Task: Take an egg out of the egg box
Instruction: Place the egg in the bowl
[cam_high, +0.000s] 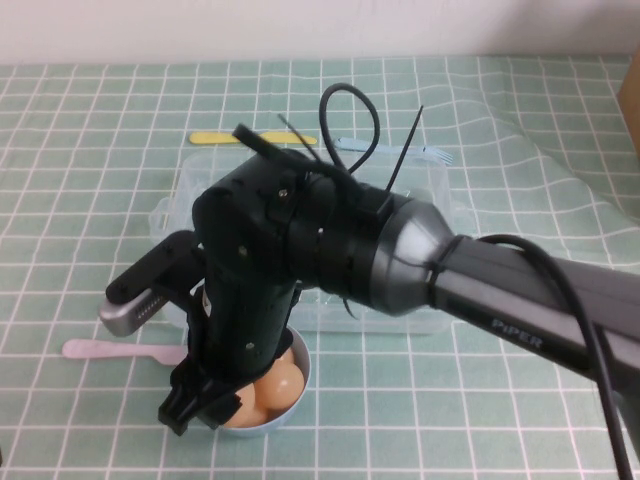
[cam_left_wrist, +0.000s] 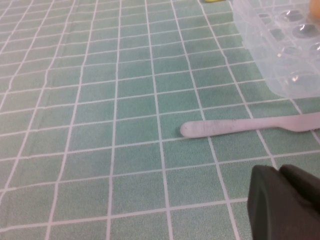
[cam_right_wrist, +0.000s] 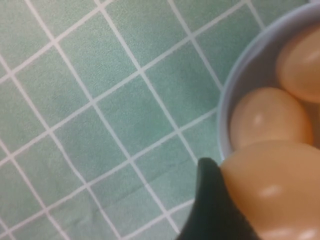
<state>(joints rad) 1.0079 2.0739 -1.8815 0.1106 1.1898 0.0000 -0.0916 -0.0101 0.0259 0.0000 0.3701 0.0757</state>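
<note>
egg (cam_right_wrist: 272, 192) clamped in the right tool (cam_high: 215, 405), held over the rim of a light-blue bowl (cam_right_wrist: 235, 85) near the desk's (cam_high: 90, 130) front edge, just above two more eggs (cam_right_wrist: 267, 120) lying inside. egg box (cam_high: 445, 215) of clear plastic lying mid-desk behind the bowl, largely hidden by the right arm; pink spoon (cam_left_wrist: 240, 126) flat just beside its near-left corner. left tool (cam_left_wrist: 285, 202) low over the desk near that spoon, fingers shut on nothing.
</note>
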